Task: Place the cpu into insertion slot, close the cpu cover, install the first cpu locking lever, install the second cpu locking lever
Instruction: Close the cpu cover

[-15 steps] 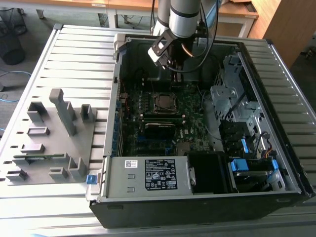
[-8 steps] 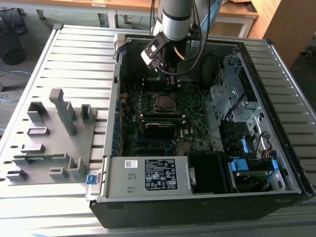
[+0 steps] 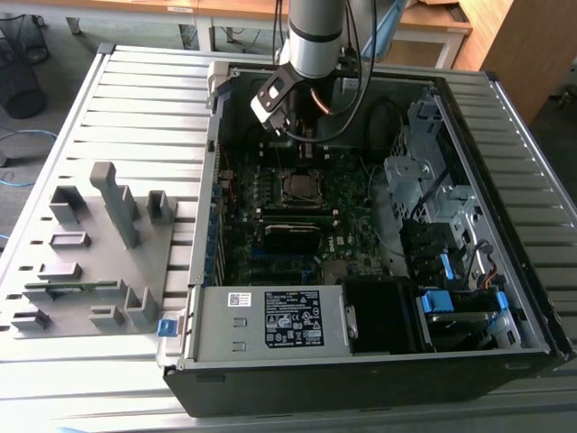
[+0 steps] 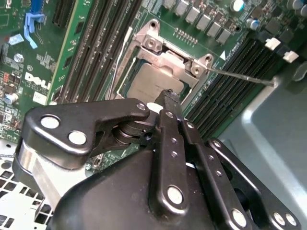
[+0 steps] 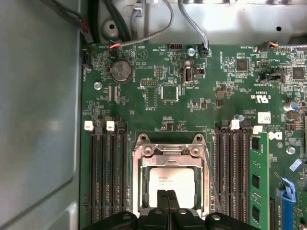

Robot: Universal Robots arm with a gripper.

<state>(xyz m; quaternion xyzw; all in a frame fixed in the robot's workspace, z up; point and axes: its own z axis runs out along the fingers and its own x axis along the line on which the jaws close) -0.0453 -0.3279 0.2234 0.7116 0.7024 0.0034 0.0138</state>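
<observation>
Far from the slot: a grey parts tray (image 3: 90, 244) rests on the slatted counter (image 3: 135, 81), well apart from the insertion slot (image 3: 288, 179), toward the exterior view's left.
Around the slot: the green motherboard (image 3: 347, 216) lies flat inside an open computer case (image 3: 203, 225).
Cpu: the cpu (image 5: 171, 179) sits in the slot, silver top up and square to it.
Cpu cover: the cpu cover (image 5: 144, 182) appears lowered around the chip, its window framing the metal top.
Hand: the hand (image 5: 168, 192) hovers directly over the slot, its fingers closed together on nothing. The tips are at one edge of the chip; whether they touch it cannot be told.
Locking lever: a thin wire locking lever (image 4: 240, 76) runs out from a corner of the slot, seemingly unlatched.
Handling: the chip is likely light, stiff and fragile underneath, and best held by opposite edges. The lever looks springy, best pushed near its free end.
Beyond the slot: metal drive bays (image 3: 424, 171) stand toward the exterior view's right.
</observation>
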